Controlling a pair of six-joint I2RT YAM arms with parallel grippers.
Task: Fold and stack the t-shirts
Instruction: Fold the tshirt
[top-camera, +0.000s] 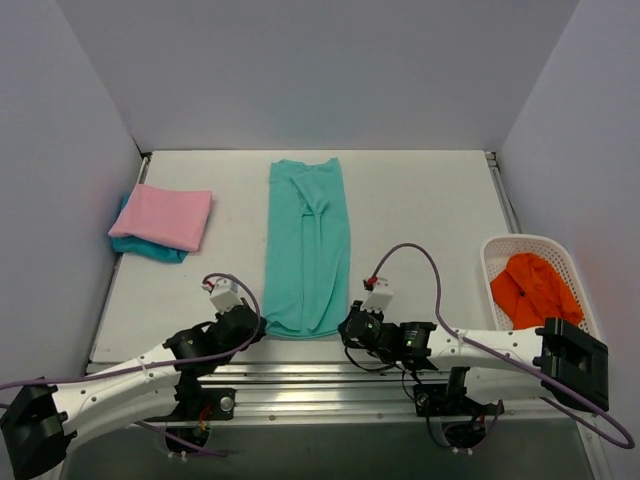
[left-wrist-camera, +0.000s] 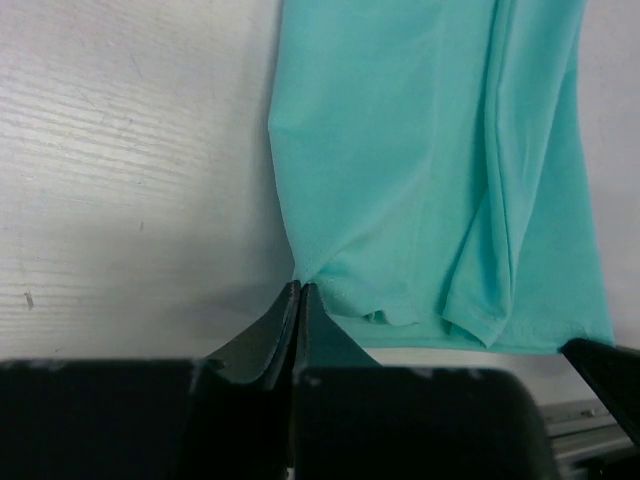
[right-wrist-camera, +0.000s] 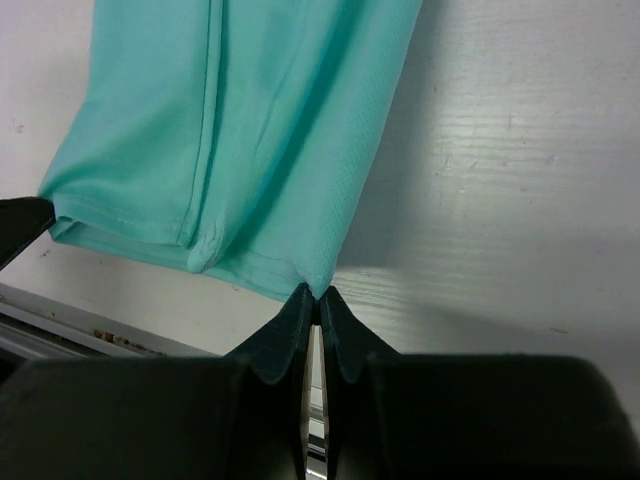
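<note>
A mint-teal t-shirt (top-camera: 307, 245) lies folded into a long strip down the middle of the table. My left gripper (top-camera: 256, 326) is shut on its near left corner (left-wrist-camera: 300, 282). My right gripper (top-camera: 347, 325) is shut on its near right corner (right-wrist-camera: 318, 290). Both pinched corners sit at the fingertips, just above the table's front edge. A pink t-shirt (top-camera: 165, 216) lies folded at the far left on top of a darker turquoise t-shirt (top-camera: 150, 249), of which only an edge shows.
A white mesh basket (top-camera: 560, 262) holding an orange garment (top-camera: 535, 290) stands at the right edge. The metal rail (top-camera: 320, 372) runs along the table's near edge beneath both arms. Grey walls close in the left, back and right sides.
</note>
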